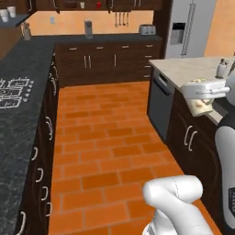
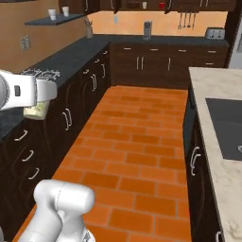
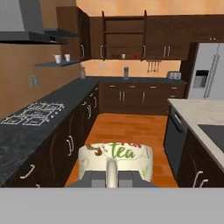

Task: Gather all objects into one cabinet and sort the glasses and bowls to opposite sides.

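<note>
Gripping a cream cup (image 3: pixel 116 158) at lower centre of the hand view, the gripper (image 3: pixel 112 177) is clamped on its handle — "tea" lettering legible here, not in the base views. Open cabinet (image 3: pixel 124 37) at upper centre holds a tumbler (image 3: pixel 123 56) and red mug (image 3: pixel 135 56).

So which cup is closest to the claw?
The cream cup lettered "tea": the claw grips it. The two white cups and the red mug stand far off, up high.
</note>
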Controlling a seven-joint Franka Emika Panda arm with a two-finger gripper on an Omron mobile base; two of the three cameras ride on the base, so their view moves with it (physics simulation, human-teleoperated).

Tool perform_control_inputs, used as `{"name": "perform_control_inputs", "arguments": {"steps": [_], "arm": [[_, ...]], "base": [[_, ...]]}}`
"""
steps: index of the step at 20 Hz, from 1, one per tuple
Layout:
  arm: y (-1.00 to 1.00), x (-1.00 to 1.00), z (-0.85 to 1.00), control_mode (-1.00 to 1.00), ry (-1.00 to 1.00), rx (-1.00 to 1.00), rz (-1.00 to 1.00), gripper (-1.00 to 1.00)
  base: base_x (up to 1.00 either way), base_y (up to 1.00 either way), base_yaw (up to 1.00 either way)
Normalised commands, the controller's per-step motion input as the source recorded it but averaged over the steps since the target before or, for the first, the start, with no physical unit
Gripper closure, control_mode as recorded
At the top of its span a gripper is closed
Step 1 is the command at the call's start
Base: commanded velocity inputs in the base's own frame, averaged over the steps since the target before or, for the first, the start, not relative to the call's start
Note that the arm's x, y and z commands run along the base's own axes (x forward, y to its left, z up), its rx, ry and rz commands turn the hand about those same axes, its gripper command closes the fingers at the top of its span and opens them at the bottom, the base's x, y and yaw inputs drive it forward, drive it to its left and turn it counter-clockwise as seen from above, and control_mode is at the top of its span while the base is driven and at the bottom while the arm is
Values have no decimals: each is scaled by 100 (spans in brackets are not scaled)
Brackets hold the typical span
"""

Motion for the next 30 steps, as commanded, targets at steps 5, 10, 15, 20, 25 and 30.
{"name": "perform_control_inputs", "arguments": {"steps": [5,10,15,20,25,30], "arm": [[0,0,0,100,0,0,0,100],[0,0,0,100,0,0,0,100],[0,0,0,100,0,0,0,100],[0,0,0,100,0,0,0,100],[0,0,0,100,0,0,0,100],[0,0,0,100,0,0,0,100]], "base": [[100,0,0],[100,0,0],[100,0,0],[100,0,0],[100,0,0],[100,0,0]]}}
